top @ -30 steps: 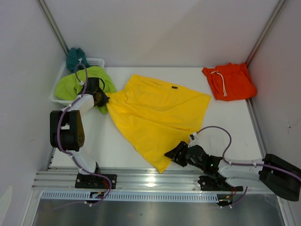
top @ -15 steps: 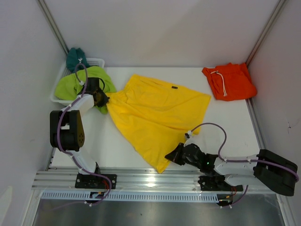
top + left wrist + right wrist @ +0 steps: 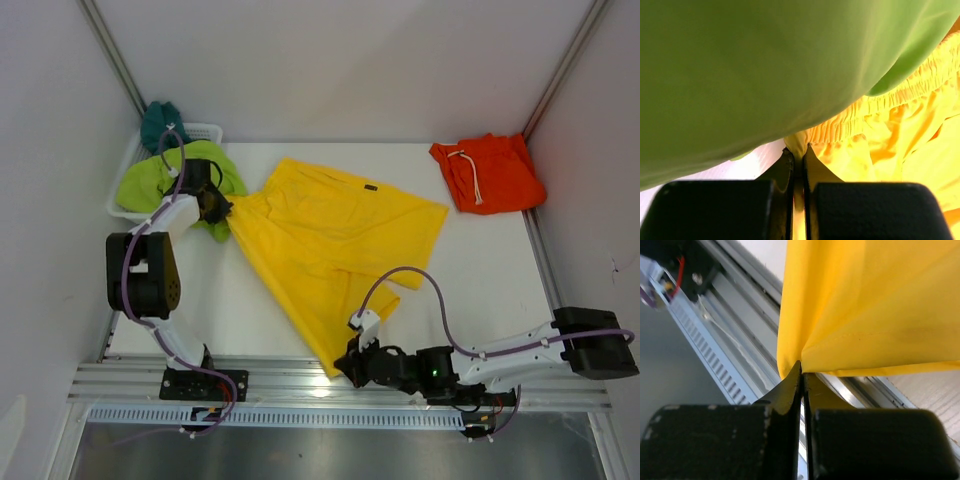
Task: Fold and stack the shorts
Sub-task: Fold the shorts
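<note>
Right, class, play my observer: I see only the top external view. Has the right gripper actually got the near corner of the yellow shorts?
Observer: Yes. The right wrist view shows the right gripper shut on a hem corner of the yellow shorts.
Operator: And the left?
Observer: The left gripper is shut on the gathered elastic waistband.
Operator: Anything crowding it?
Observer: The lime-green shorts hang over it, filling most of its wrist view.

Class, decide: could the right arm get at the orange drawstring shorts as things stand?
Probably not yet: the right gripper is shut on a corner of the yellow fabric shorts. Bare white table lies between it and the orange fabric shorts, so only that grip hinders.
</note>
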Tool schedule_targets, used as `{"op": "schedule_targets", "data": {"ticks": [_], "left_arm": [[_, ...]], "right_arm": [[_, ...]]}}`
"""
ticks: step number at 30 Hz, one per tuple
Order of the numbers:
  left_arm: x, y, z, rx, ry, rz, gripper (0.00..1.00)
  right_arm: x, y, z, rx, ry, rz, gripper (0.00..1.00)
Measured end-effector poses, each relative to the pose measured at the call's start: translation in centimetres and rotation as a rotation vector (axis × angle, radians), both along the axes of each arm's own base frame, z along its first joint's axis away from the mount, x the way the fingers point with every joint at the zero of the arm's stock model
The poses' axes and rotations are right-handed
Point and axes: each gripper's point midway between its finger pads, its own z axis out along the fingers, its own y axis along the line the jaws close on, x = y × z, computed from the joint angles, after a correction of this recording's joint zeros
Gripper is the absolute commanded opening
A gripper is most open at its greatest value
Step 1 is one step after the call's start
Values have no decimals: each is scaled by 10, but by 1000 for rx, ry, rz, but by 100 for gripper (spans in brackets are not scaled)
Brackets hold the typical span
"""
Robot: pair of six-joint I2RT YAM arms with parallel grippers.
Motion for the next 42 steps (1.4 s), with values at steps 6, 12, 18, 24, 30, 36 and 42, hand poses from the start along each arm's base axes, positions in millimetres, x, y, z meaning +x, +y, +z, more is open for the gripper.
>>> {"op": "schedule_targets", "data": {"ticks": [6, 12, 18, 24, 30, 36, 42], "left_arm": [[-9, -2, -14, -9, 71, -5, 0], [-14, -1, -18, -8, 101, -4, 0], [-14, 1, -11, -8, 97, 2, 0], [-9, 3, 8, -8, 62, 6, 0], [-4, 5, 26, -6, 30, 12, 0], [14, 8, 78, 3, -37, 15, 0], [20, 12, 125, 28, -94, 24, 0]], "right_arm": [[-20, -2, -14, -110, -182, 91, 0], [-29, 6, -1, -135, -298, 119, 0], [-26, 5, 31, -57, -318, 114, 0], [-17, 6, 60, 53, -290, 82, 0], [-2, 1, 71, 127, -235, 40, 0], [17, -10, 99, 239, -189, -21, 0], [23, -10, 103, 260, -164, -18, 0]]}}
